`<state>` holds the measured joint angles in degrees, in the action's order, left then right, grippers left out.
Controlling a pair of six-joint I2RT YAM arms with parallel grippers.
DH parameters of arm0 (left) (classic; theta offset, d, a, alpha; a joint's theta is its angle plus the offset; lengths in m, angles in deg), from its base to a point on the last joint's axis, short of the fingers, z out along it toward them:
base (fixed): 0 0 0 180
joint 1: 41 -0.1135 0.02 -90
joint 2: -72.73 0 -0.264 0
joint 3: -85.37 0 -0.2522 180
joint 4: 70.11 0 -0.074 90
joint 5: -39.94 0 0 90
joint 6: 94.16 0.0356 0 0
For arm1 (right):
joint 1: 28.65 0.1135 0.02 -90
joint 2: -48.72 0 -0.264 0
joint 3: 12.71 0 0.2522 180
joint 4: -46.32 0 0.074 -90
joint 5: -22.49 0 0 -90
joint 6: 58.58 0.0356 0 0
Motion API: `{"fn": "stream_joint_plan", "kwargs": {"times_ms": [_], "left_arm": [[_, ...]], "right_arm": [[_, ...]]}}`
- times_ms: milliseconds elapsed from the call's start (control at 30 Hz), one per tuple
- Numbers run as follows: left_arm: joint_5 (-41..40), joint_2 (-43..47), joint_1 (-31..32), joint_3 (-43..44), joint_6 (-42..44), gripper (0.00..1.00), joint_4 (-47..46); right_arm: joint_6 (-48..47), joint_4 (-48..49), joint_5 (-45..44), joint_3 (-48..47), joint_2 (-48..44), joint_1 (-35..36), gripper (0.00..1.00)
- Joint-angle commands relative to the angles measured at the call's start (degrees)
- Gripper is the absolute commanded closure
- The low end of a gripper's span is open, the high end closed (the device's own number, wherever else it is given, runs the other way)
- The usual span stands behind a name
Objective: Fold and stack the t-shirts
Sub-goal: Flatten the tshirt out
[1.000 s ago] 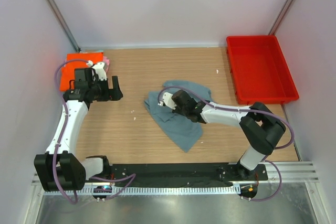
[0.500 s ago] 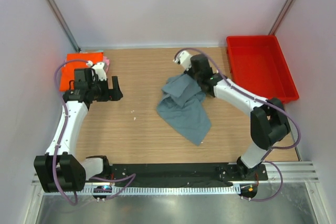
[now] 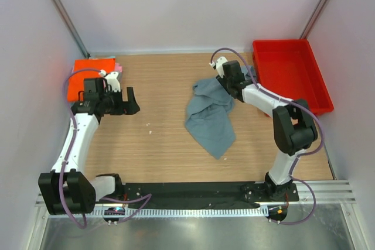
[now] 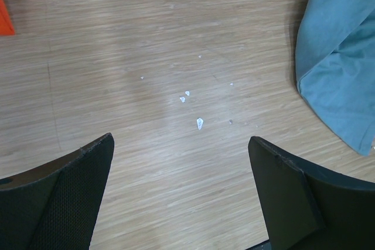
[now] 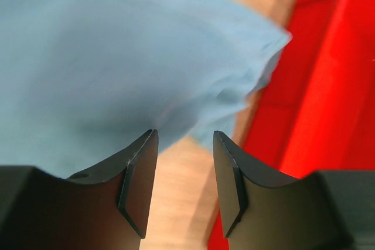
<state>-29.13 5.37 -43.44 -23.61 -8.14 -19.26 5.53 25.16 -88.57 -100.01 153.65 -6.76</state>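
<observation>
The grey-blue shirt [image 3: 211, 115] lies crumpled in the middle of the bench [image 3: 146, 144]. The right end effector [image 5: 184, 139] sits at its far edge, beside the red bin [image 3: 291, 42], with its fingers apart and pinching nothing. The left end effector [image 4: 180, 141] is spread wide, well apart from the shirt.

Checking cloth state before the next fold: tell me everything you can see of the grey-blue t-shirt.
The grey-blue t-shirt is soft matte cloth, crumpled and unfolded, lying in a long heap on the wooden table, right of centre. Its wide upper end bunches in folds near the red bin; the lower end tapers to a point towards the arm bases. No label or sleeve can be made out. The right gripper sits over the upper end, jaws apart, with no cloth seen between them.
</observation>
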Motion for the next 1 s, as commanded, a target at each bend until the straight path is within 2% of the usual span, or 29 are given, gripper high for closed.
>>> {"fn": "stream_joint_plan", "kwargs": {"times_ms": [0, 100, 233, 400, 500, 533, 600, 967], "left_arm": [[2.80, -0.76, -0.46, 0.14, 0.83, 0.03, -1.05], [3.24, -1.64, -0.46, 0.40, 0.74, 0.04, -0.87], [3.59, -1.91, -0.38, 0.49, 0.65, 0.04, -0.96], [3.51, -2.17, -0.46, 0.40, 0.65, 0.04, -0.87], [3.42, -1.82, -0.46, 0.49, 0.74, 0.04, -0.52], [3.16, -1.64, -0.46, 0.40, 0.82, 0.04, -0.52], [2.98, -1.12, -0.46, 0.14, 1.00, 0.04, -0.52], [2.89, -2.43, -0.38, 0.14, 0.91, 0.04, -0.78]], "right_arm": [[2.94, 3.27, 7.16, 4.53, -10.52, 1.84, 0.52], [3.83, 1.60, 10.77, 8.14, -12.72, 1.93, 0.54], [2.25, 4.67, 9.90, 14.28, -13.87, 1.93, 0.54], [5.49, 3.10, 11.73, 12.99, -10.97, 0.79, 0.57], [12.68, -0.15, 18.14, 9.74, -9.13, -2.98, 0.57], [14.36, -0.86, 22.77, 9.03, -8.69, -4.12, 0.57], [18.06, -2.18, 25.44, 8.33, -8.25, -7.20, 0.57], [20.62, -0.16, 38.45, 9.64, -8.33, -11.34, 0.57]]}}
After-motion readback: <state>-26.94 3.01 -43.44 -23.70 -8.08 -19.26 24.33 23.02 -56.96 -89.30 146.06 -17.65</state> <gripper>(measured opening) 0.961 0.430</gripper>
